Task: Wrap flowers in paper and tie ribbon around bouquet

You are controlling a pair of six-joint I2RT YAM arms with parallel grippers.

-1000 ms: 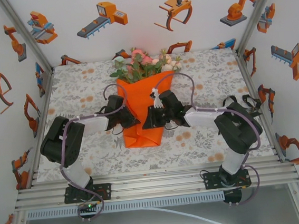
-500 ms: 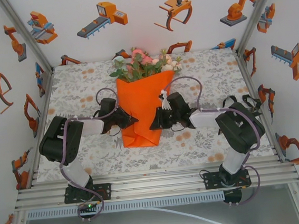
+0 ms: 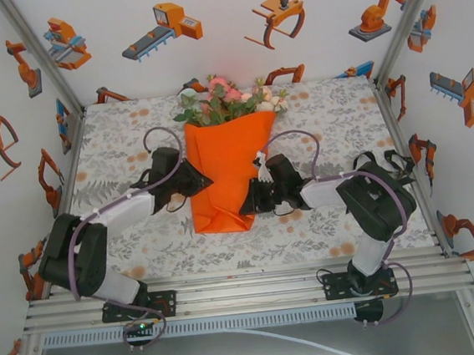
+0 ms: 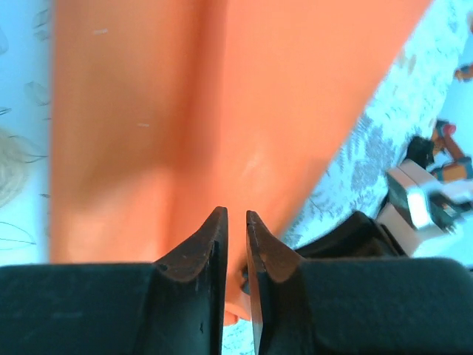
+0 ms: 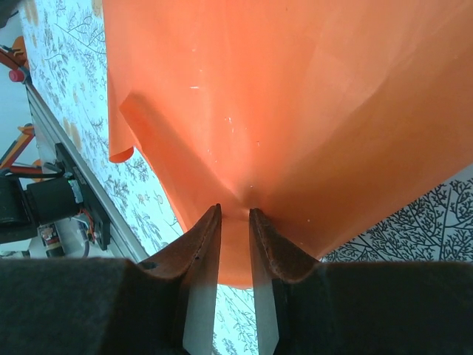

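1. My left claw [image 4: 236,216]: jaws a slit apart against the paper [image 4: 244,96]; whether they grip it, I cannot tell
2. My right claw [image 5: 235,213] pinches a fold of the paper
3. The flowers [image 3: 231,98] poke out beyond both claws

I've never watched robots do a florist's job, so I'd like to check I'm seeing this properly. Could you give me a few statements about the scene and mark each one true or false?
1. The flowers poke out of the far end of the orange paper. True.
2. The bouquet stands upright in a vase. False: it lies flat on the patterned tablecloth.
3. There is a pincer at each side of the paper, the left pincer and the right pincer. True.
4. The right pincer is up among the blooms. False: it is at the paper's lower right edge, well short of the flowers.
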